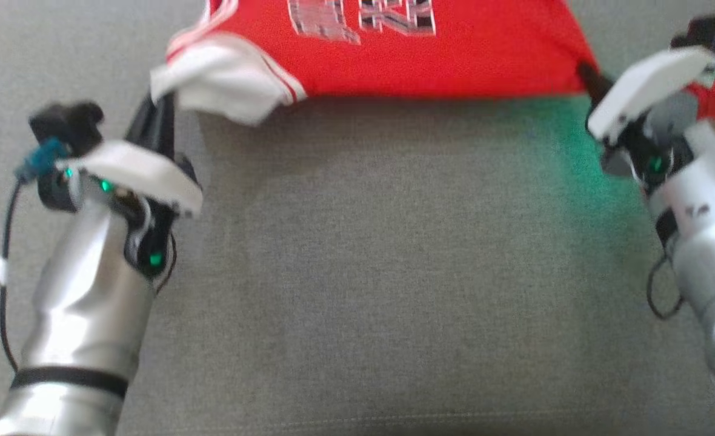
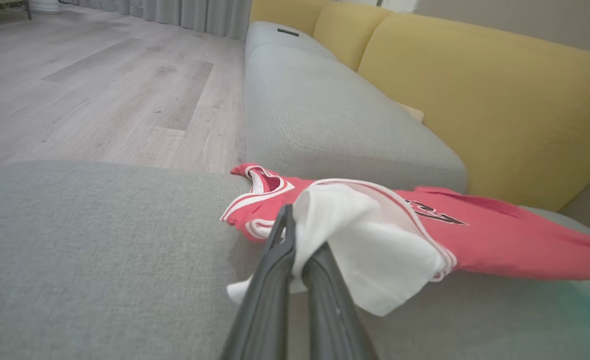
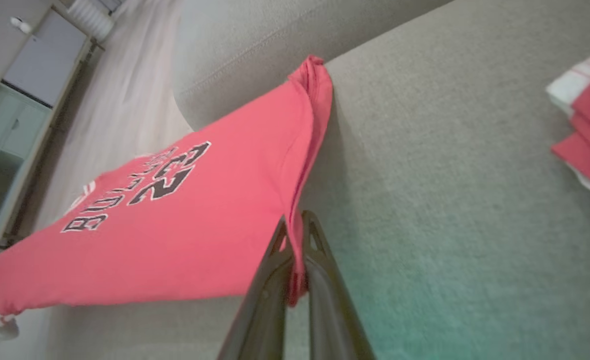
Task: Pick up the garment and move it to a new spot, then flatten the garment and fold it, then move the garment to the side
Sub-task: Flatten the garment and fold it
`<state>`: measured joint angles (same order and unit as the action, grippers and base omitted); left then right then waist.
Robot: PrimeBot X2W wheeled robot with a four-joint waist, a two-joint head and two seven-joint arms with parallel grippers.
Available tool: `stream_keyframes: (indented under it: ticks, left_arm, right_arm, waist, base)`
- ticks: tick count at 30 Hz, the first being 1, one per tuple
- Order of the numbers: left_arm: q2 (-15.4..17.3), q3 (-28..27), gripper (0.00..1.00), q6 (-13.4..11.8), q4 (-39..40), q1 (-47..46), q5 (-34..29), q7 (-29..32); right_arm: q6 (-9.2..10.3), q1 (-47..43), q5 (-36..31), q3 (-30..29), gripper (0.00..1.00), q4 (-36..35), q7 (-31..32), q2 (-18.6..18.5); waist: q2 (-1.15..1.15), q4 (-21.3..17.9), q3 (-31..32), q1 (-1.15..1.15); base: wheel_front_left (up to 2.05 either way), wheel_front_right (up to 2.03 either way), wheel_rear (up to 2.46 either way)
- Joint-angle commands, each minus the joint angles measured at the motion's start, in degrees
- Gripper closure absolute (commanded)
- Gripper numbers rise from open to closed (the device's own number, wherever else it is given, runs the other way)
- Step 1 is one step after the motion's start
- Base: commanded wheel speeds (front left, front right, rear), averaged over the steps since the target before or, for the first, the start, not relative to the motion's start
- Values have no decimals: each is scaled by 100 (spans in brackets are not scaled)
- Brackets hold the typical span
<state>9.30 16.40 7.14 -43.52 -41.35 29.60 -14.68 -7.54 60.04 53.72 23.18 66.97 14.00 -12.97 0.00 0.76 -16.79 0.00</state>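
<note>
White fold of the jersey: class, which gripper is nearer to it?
Left. The left gripper is shut on the white fold itself at the left end of the jersey; the right gripper is shut on the red edge at the opposite end.
</note>
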Motion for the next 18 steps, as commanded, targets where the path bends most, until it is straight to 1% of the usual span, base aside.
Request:
stream_keyframes:
  ticks: [1,2,7,8,14,18]
  left_arm:
    - [345,6,100,34,295,82,40,-31]
    - [345,6,100,34,295,82,40,-31]
    - [549,404,100,35,535,574,-33,-31]
    - [607,480,100,35,651,775,-45,-31]
    - [762,671,100,35,1051,1471,-52,-31]
    - [841,678,100,35,1361,1978,16,-31]
  right_arm:
    - [5,-197,-90,199,100,-256,105,-104]
    - [5,-197,-90,199,100,-256,105,-104]
    - [5,-633,-38,365,100,-462,374,-254]
    - [5,-793,-51,453,100,-591,441,-324]
    - [5,-1330,42,606,100,-1069,690,-607]
    - [5,-1759,138,616,100,-1412,870,-832]
  waist:
    - [0,35,233,0]
    - [0,35,233,0]
    - [0,9,533,0]
    - [0,-20,646,0]
    - [0,-78,1016,0]
    - [0,-85,1266,0]
  base:
    - [0,0,0]
    - [0,0,0]
    - [0,0,0]
    - [0,0,0]
    - [0,0,0]
    - [0,0,0]
